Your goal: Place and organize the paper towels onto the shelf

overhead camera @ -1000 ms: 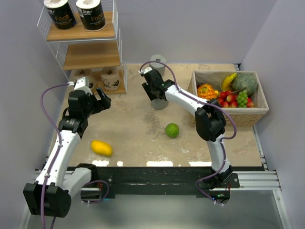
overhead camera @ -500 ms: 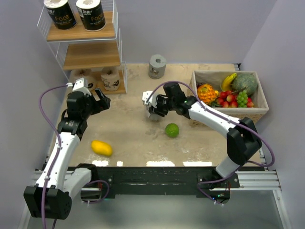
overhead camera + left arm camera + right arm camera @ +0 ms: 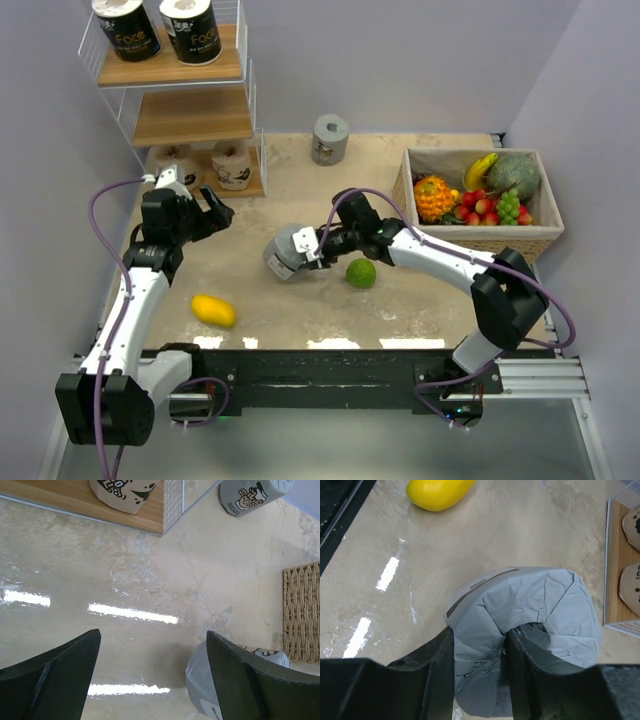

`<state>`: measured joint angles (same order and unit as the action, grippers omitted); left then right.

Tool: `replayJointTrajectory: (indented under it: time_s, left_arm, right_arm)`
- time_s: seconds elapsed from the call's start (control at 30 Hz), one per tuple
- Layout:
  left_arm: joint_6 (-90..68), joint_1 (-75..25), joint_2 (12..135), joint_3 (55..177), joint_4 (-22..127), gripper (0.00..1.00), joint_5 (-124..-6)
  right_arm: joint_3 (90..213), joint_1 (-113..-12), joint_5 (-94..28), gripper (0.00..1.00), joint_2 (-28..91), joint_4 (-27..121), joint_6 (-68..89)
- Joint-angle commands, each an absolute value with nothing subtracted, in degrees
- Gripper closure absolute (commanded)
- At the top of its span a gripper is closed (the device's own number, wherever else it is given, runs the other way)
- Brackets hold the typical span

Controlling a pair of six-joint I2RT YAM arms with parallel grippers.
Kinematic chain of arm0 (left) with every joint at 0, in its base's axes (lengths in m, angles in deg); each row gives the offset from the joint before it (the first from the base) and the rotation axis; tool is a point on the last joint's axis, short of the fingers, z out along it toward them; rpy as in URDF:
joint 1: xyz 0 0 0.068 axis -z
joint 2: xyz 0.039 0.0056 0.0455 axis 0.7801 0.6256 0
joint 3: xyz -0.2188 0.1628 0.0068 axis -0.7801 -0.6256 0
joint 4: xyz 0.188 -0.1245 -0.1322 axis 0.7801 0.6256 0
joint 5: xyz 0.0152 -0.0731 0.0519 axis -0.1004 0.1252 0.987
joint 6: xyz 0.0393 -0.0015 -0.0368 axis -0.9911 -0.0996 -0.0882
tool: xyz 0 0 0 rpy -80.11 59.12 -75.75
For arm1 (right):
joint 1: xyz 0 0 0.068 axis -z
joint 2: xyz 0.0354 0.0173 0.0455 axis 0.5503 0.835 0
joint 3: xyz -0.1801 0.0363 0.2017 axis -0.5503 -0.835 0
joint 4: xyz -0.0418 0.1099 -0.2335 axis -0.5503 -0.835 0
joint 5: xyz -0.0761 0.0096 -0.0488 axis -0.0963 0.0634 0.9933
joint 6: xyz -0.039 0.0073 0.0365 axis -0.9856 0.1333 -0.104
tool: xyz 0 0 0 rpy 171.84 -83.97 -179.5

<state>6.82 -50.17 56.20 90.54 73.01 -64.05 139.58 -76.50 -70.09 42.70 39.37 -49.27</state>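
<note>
Right pincer (image 3: 479, 652) pinching one soft wall of the grey roll (image 3: 545, 610)
Roll is hanging tilted, well short of the shelf (image 3: 190, 118); its creased wrap could slip free, or clash with the spread left pincer (image 3: 152, 635) hovering nearer the shelf

Shelf (image 3: 190, 118) middle board lay bare, front open. Top board was filled by black rolls (image 3: 190, 30), bottom board by tan rolls (image 3: 232, 165). Left gripper (image 3: 205, 210) hung before bottom tier, between shelf and right gripper (image 3: 300, 250) with held grey roll (image 3: 280, 258). Green fruit (image 3: 361, 272) sat just beside right arm. Yellow fruit (image 3: 214, 310) lay near left arm. Bare table (image 3: 285, 185) stretched from shelf to back grey roll (image 3: 330, 138).
</note>
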Motion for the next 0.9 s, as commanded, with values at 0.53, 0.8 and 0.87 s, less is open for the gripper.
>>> replayJointTrajectory:
  time_s: [0.53, 0.8, 0.87]
  left_arm:
    - [7.4, -51.2, 54.1, 91.3, 68.9, 0.12, -71.0]
    - [14.7, -51.2, 50.5, 87.8, 55.6, 0.13, -84.8]
    - [17.1, -51.2, 50.7, 87.1, 50.9, 0.13, -89.3]
  right_arm:
    - [137.1, -74.9, -75.2, 0.66, 41.3, 75.7, -21.7]
    - [145.8, -68.8, -77.4, 0.66, 45.0, 83.6, 15.9]
    - [145.7, -67.4, -78.6, 0.66, 46.3, 90.5, 22.9]
